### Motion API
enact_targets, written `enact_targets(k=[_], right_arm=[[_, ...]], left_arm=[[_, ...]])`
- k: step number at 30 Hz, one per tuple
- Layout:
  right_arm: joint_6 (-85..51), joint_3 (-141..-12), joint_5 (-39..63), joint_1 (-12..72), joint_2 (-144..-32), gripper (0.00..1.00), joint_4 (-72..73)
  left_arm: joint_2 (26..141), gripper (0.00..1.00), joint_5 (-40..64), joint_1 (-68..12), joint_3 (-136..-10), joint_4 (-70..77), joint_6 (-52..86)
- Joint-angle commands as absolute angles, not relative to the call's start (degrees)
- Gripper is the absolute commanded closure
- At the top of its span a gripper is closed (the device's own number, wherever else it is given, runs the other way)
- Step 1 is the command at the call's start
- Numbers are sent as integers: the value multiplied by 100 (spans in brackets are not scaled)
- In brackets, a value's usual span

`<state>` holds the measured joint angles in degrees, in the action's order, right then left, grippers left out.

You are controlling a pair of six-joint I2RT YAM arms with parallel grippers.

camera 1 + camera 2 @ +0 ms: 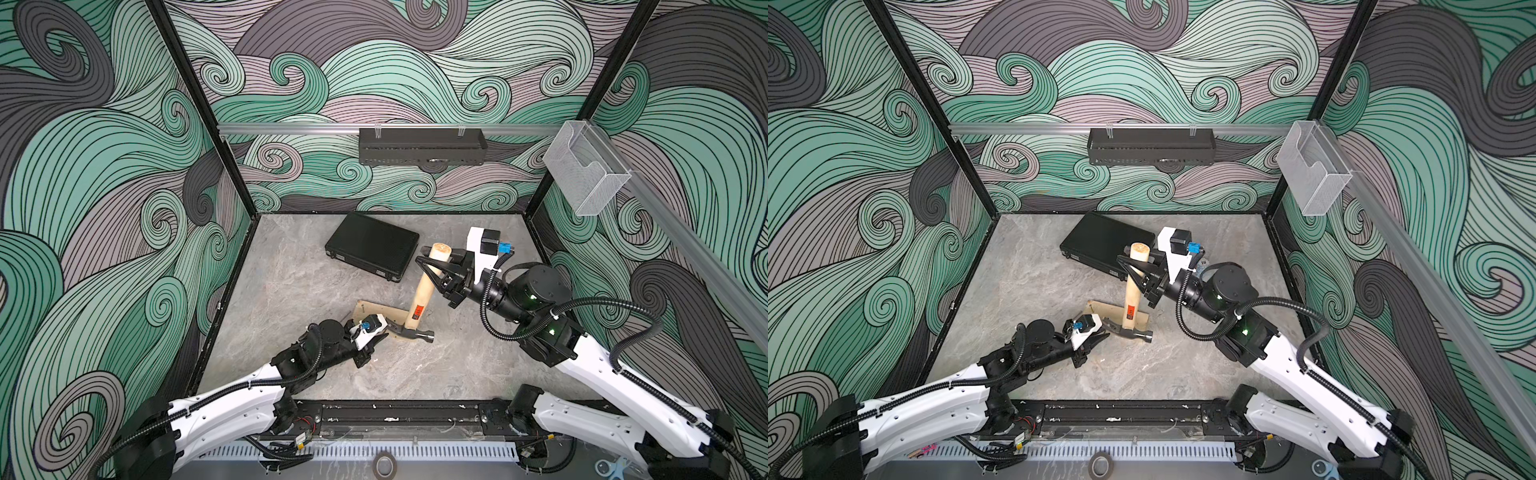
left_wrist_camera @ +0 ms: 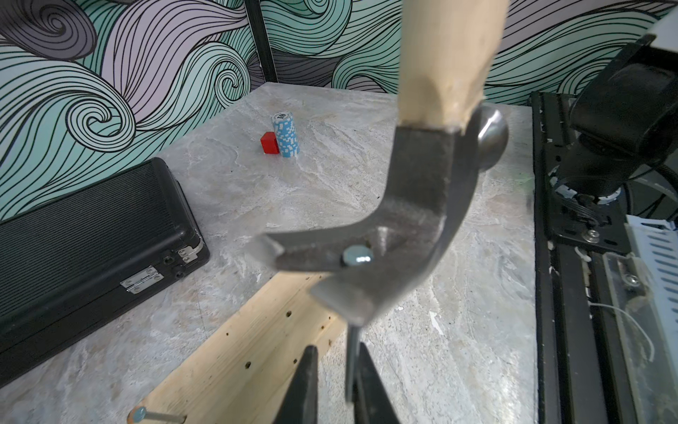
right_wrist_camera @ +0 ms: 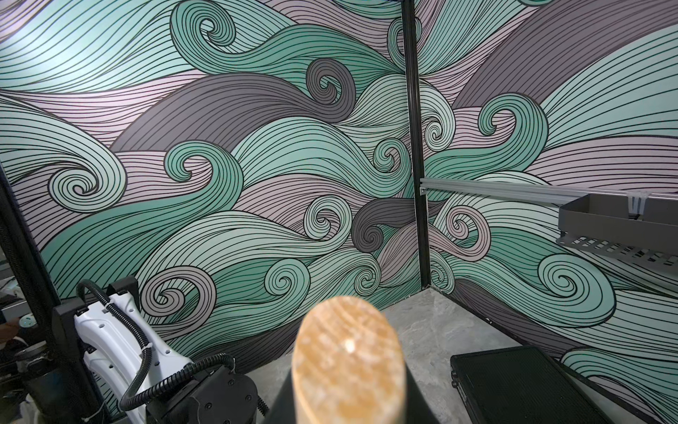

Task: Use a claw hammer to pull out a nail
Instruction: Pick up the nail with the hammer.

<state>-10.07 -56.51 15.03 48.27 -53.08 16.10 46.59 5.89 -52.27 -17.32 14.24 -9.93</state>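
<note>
The claw hammer [image 1: 424, 291] stands head-down by the wooden board [image 1: 388, 312], its pale handle leaning up toward the back. My right gripper [image 1: 432, 266] is shut on the handle near its butt end [image 3: 348, 359]. In the left wrist view the grey steel head [image 2: 422, 205] hangs above the board [image 2: 234, 359] edge. A nail [image 2: 356, 256] sits with its head caught in the claw slot and its shaft pointing down. My left gripper [image 2: 337, 352] is just below the claw. Its jaws stand narrowly apart; the shaft lies against one finger, with a gap to the other.
A second nail [image 2: 141, 413] sticks out of the board's near end. A black case [image 1: 372, 245] lies behind the board. A blue chip stack [image 2: 285, 134] and red block [image 2: 269, 142] stand at the back. A black shelf basket [image 1: 422, 145] and a clear holder [image 1: 582, 170] hang on the walls.
</note>
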Motion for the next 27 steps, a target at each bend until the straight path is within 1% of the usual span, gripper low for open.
enact_targets(k=[1, 5, 9, 21, 25, 27], right_arm=[[-1203, -5757, 1451, 4834, -5143, 100, 2531], [-1222, -5756, 1462, 4834, -5168, 100, 2493], [-1222, -5792, 1509, 4834, -5227, 100, 2306], [-1136, -6018, 1797, 4834, -5460, 100, 1647], [-957, -6095, 1700, 4834, -5471, 100, 1281], [-833, -6099, 1557, 4835, -5420, 100, 1127]], left_arm=[[4587, 88, 510, -5264, -1760, 1564, -1058], [4609, 95, 524, -5263, -1767, 1561, -1078], [4643, 100, 511, -5273, -1793, 1504, -1100], [4588, 100, 89, -5272, -1863, 1330, -1002], [4570, 100, -425, -5263, -1907, 1252, -592], [4562, 100, -937, -5255, -1992, 1101, -174]])
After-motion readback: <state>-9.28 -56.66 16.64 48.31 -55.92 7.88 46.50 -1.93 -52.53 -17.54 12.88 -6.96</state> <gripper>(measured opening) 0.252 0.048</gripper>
